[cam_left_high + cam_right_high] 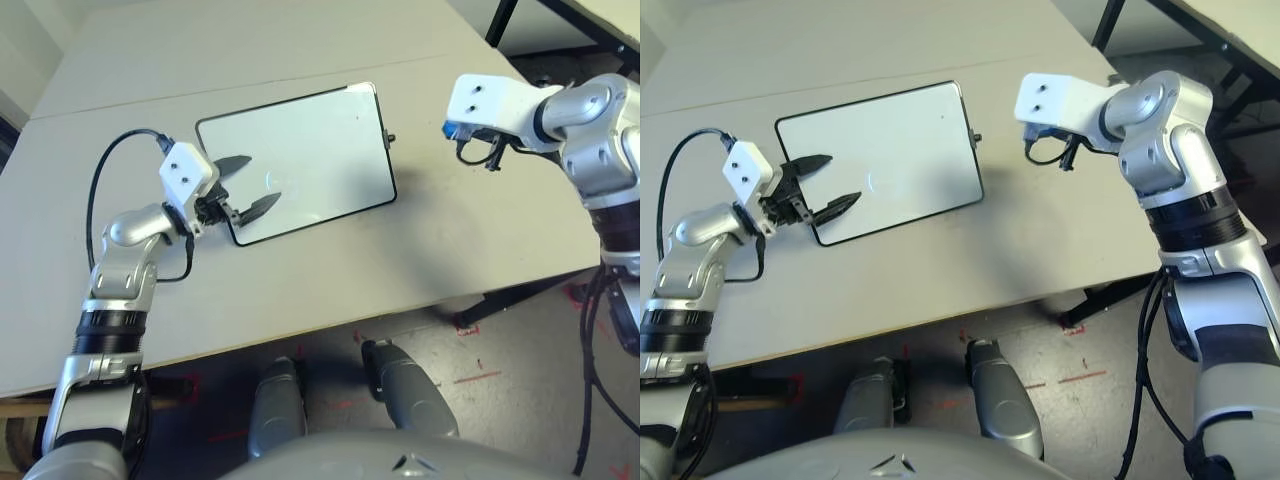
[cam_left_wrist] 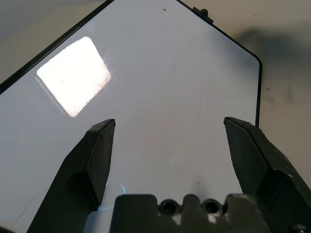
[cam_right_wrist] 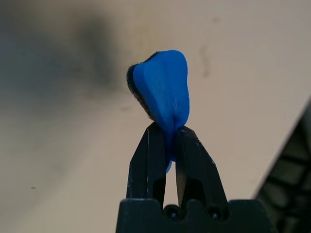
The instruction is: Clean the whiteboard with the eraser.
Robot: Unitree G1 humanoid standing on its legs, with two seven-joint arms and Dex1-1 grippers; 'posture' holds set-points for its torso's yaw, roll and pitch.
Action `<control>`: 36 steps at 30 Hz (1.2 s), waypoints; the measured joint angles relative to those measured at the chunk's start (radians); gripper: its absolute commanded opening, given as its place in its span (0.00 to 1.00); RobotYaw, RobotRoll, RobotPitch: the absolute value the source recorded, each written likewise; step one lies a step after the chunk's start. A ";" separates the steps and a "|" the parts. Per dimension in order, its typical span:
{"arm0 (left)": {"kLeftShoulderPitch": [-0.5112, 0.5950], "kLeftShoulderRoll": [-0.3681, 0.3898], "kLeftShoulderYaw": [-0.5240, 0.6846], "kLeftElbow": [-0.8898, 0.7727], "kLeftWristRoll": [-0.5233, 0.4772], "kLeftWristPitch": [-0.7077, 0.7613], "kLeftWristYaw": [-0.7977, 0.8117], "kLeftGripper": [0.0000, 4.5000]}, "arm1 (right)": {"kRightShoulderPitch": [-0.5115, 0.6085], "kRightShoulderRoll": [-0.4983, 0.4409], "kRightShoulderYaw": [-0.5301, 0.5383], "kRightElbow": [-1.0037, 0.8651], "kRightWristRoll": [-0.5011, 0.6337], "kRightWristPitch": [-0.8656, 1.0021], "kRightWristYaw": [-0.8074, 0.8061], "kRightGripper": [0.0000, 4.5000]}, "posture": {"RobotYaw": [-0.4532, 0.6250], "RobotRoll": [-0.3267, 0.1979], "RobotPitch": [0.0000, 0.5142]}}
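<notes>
Whiteboard [image 1: 310, 150] lies flat on tabletop [image 1: 450, 240], surface nearly clean. Left end effector [image 1: 250, 185] released, fingers spread over the board's near-left corner. Right end effector [image 3: 167, 133] clenched on blue eraser [image 3: 163, 87], held above tabletop right of the board.

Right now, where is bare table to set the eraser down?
Bare table lies between the whiteboard and the right gripper holding the eraser; also beyond the board's far edge. The board's near-left corner is crowded by the open left gripper.
</notes>
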 measured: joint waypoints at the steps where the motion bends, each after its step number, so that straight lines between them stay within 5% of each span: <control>1: -0.001 -0.004 -0.002 0.006 0.002 -0.002 0.000 1.00 | -0.009 0.040 -0.022 0.101 0.030 0.051 -0.045 0.02 | 0.18 0.62 0.25; 8: 0.003 -0.006 -0.004 0.005 0.007 -0.015 0.004 1.00 | -0.168 0.137 -0.121 0.450 0.149 0.164 -0.251 0.02 | 0.21 0.62 0.25; 17: 0.052 -0.008 0.001 -0.018 0.006 -0.014 0.028 1.00 | -0.262 0.180 -0.143 0.663 0.244 0.208 -0.353 0.02 | 0.24 0.62 0.29; 18: 0.055 -0.008 0.002 -0.029 0.006 -0.014 0.032 1.00 | -0.266 0.183 -0.142 0.670 0.247 0.208 -0.361 0.18 | 0.24 0.62 0.30; 24: 0.084 -0.017 0.032 -0.064 -0.016 0.014 0.067 1.00 | -0.255 0.186 -0.145 0.660 0.296 0.178 -0.376 0.69 | 0.27 0.62 0.31; 28: 0.085 -0.008 0.109 -0.105 -0.071 0.090 0.106 1.00 | -0.185 0.148 -0.168 0.497 0.362 0.073 -0.309 1.00 | 0.31 0.62 0.32; 36: 0.147 0.053 0.372 -0.186 -0.154 0.254 0.272 1.00 | 0.072 0.108 -0.365 0.217 0.557 -0.224 -0.296 1.00 | 0.44 0.62 0.34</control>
